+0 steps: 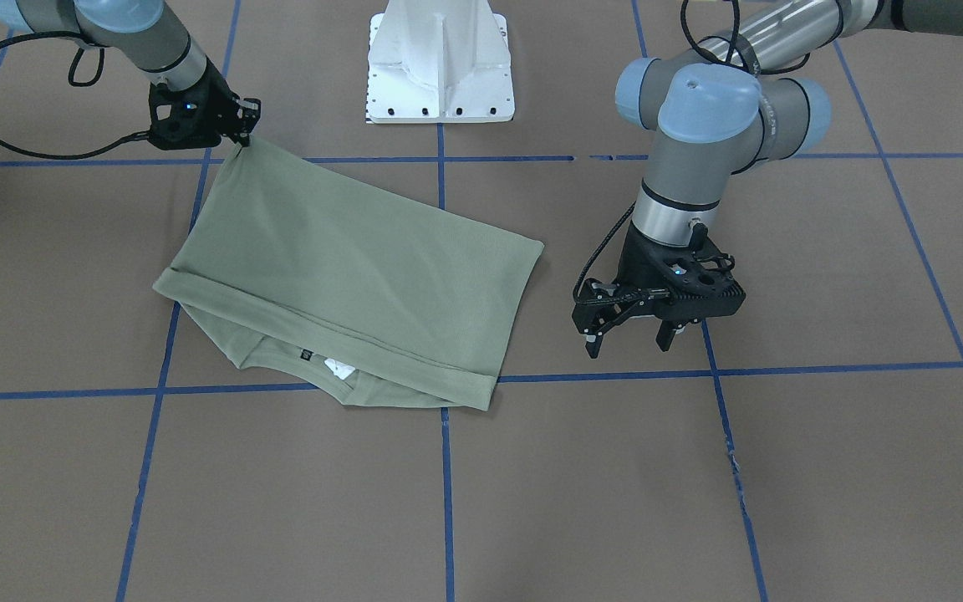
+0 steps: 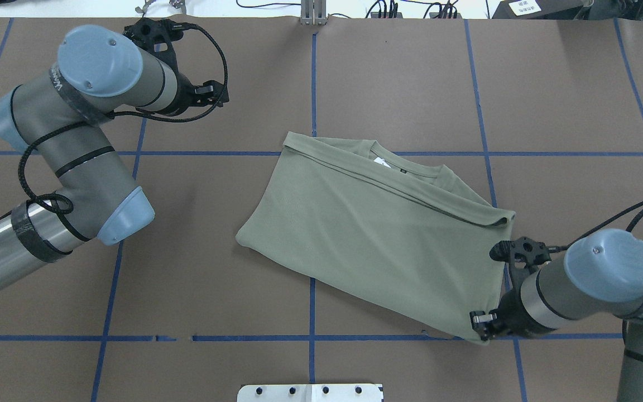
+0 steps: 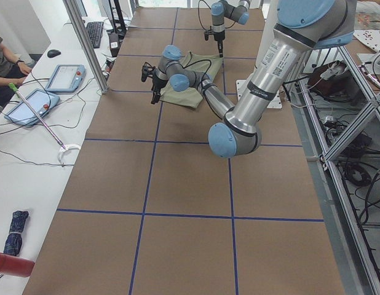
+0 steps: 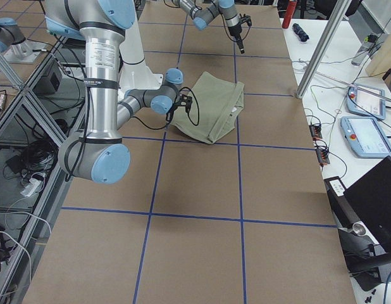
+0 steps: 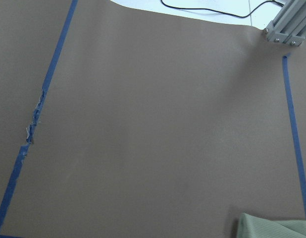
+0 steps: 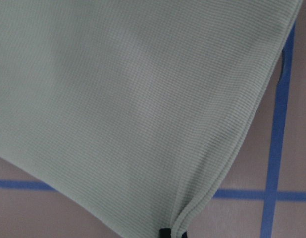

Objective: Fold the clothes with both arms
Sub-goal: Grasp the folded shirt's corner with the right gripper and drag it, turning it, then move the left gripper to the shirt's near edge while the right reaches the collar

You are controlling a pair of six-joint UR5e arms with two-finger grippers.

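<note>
Starting at the bottom of the front-facing view, bare brown table (image 1: 699, 485) with a blue tape (image 1: 447, 502) grid. Next up, centre-left, the olive shirt (image 1: 348, 267) lies folded into a rough tilted rectangle, its lower edge crossing a horizontal tape line. The neck opening peeks out from under the folded-over top layer at that lower edge, with the white tag (image 1: 338, 366) and black label (image 1: 306, 354) just beside each other inside it. Right of centre, the left gripper (image 1: 628, 339) points down over the table, fingers spread with nothing between them, near the shirt's right edge but apart from it. The left wrist view shows mostly bare table and tape, with only a shirt corner (image 5: 272, 225) at lower right. Farther back, upper left of the front-facing view, the right gripper (image 1: 243, 138) is pinching the shirt's far corner, the cloth drawn to a point at the fingers. The overhead view shows the same grip at lower right: right gripper (image 2: 486, 326) on the corner of the shirt (image 2: 372, 223), neck side toward the top of the frame. The right wrist view is filled with ribbed green fabric (image 6: 143, 99) narrowing to the bottom edge, where a black fingertip (image 6: 165, 232) shows. Top centre of the front-facing view, the white pedestal (image 1: 440, 67).
</note>
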